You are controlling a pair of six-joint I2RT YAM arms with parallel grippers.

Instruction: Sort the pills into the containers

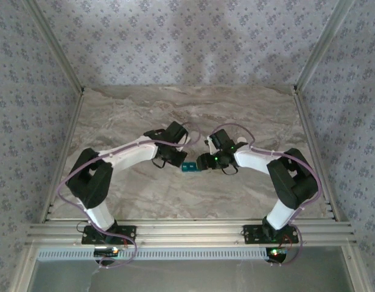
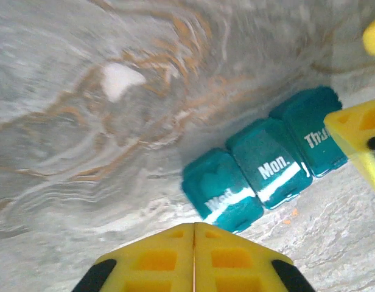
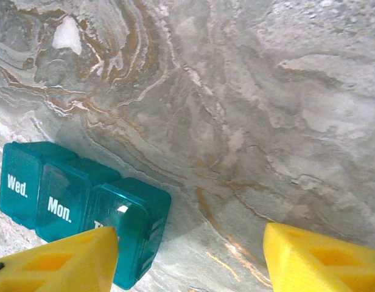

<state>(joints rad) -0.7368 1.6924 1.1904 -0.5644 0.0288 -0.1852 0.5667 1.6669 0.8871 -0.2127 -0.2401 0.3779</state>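
**Lids shut, claws at either end of the strip**

The containers [image 1: 190, 166] lie about the middle of the desk [image 1: 236, 115], somewhat nearer its near edge than its far one, directly between the two arms. The teal strip rests flat with its printed lids facing up. Its long axis runs roughly parallel to the near edge, with the Wed. compartment [image 2: 224, 194] at the left arm's end, Mon. in the middle, and the Thu. compartment [image 3: 129, 225] at the right arm's end. All three lids appear closed.

The left claw [image 2: 193, 246] is clenched on nothing, its yellow pads pressed together, and hangs just short of the Wed. end. The right claw [image 3: 189, 249] is released, its jaws spread wide with bare desk between them. One of its fingers [image 3: 59, 261] sits against or just over the Thu. end; actual contact cannot be told.

The step in hand looks like opening a lid before any pill goes in. To do it well, the strip, which is light, should be pinned at one end so it cannot skid or spin. The other claw should then catch a lid's free lip with a narrow tip and lift gently along the hinge's swing, not push sideways along the strip.
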